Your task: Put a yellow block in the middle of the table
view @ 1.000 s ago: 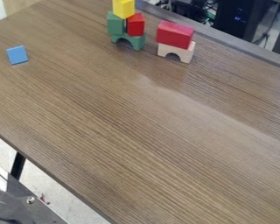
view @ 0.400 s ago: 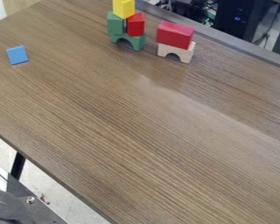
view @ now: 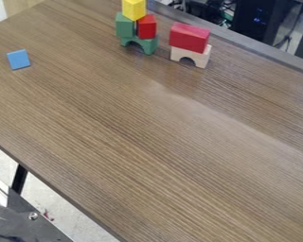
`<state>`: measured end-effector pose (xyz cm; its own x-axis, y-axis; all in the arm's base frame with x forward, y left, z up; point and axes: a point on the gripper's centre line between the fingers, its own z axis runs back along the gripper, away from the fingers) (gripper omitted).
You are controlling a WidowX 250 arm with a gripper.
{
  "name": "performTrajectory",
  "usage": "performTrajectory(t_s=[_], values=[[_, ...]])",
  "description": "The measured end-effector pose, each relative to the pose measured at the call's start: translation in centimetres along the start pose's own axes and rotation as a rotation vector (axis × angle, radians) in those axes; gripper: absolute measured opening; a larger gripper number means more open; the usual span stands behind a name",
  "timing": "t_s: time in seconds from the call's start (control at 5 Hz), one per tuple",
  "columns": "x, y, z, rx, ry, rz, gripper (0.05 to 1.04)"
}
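At the top of the camera view a yellow block (view: 134, 9) rests on top of a small stack. Beneath it a green block (view: 125, 25) and a red block (view: 146, 27) stand side by side on a green arch block (view: 140, 44). The brown wooden table (view: 135, 137) spreads across the view, the stack standing near its far edge.
Right of the stack, a long red block (view: 189, 37) lies on a pale arch block (view: 191, 56). A blue block (view: 19, 59) lies at the upper left. A dark metal piece (view: 34, 216) is beyond the table's edge at the lower left.
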<state>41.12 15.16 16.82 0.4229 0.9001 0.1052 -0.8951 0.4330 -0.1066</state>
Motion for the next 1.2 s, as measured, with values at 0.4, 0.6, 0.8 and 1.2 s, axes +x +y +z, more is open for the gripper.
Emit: performTrajectory(t_s=[0.4,0.6,0.8,1.2], values=[[-5.7,-1.4,1.8,-0.046,-0.002,-0.269,0.506],[-11.8,-2.8,1.8,-0.014,-0.070,-0.501,0.506],[-15.8,-2.3,0.1,0.049,-0.154,-0.694,0.506],[-19.0,0.1,-4.2,0.092,-0.153,-0.827,0.506]])
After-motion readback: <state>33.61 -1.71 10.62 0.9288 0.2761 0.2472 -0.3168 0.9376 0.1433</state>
